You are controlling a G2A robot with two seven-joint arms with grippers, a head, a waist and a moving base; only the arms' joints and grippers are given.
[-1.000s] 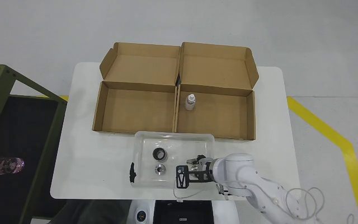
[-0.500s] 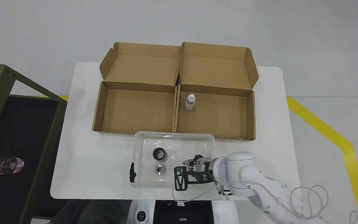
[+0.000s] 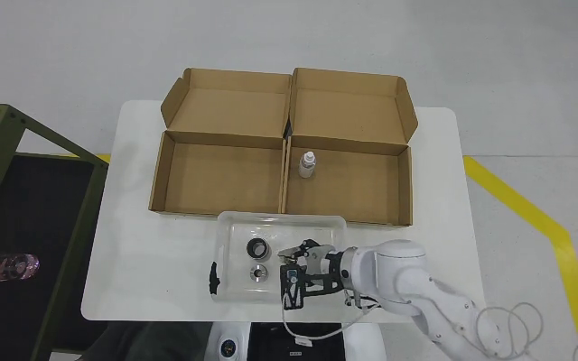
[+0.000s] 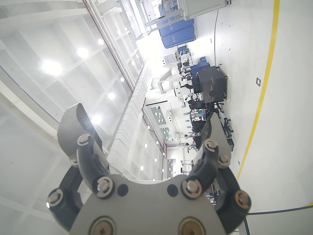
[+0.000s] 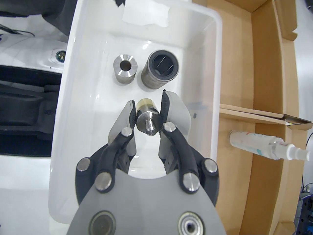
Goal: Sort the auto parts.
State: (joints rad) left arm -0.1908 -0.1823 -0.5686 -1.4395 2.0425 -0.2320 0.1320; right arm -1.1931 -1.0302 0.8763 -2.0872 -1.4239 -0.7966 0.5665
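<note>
Two metal parts stand in the left half of the clear tray (image 3: pixel 237 222): a grey sleeve (image 3: pixel 258 248) with a dark bore and, just beside it on the robot's side, a smaller steel bushing (image 3: pixel 258 273). Right of them, at the tray's middle, the right gripper (image 5: pixel 148 103) is clamped on a small fitting (image 5: pixel 146 121), seemingly a threaded stud with an amber end, though the fingers hide much of it. Beyond, slightly right, a white bottle (image 3: pixel 308 164) stands in the right cardboard box (image 3: pixel 361 189). The left gripper (image 4: pixel 146 113) points up at a ceiling, jaws spread, holding nothing
</note>
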